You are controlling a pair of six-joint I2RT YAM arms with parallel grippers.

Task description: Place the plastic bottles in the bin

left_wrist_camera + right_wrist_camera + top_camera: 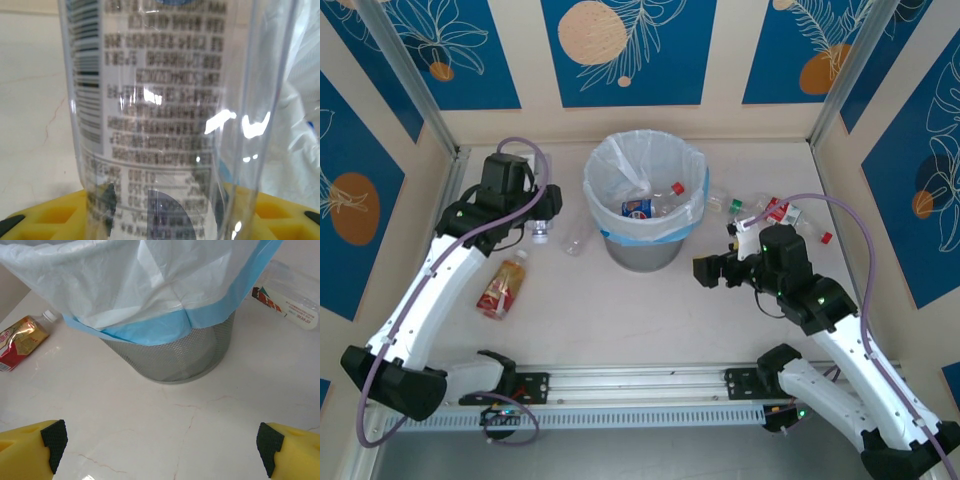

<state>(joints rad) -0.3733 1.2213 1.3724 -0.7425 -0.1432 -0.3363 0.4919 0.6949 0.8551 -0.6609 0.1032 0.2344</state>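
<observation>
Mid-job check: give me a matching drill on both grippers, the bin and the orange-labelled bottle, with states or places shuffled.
1 left gripper
2 right gripper
3 bin
4 orange-labelled bottle

A lying on the table
B open, empty
C shut on a clear bottle
D lined with a blue-edged white bag

Pairs: 1-C, 2-B, 3-D, 4-A

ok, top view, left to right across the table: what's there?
Red-labelled bottle → left gripper shut on a clear bottle → loose bottle lying flat → bin → bottle cluster.
</observation>
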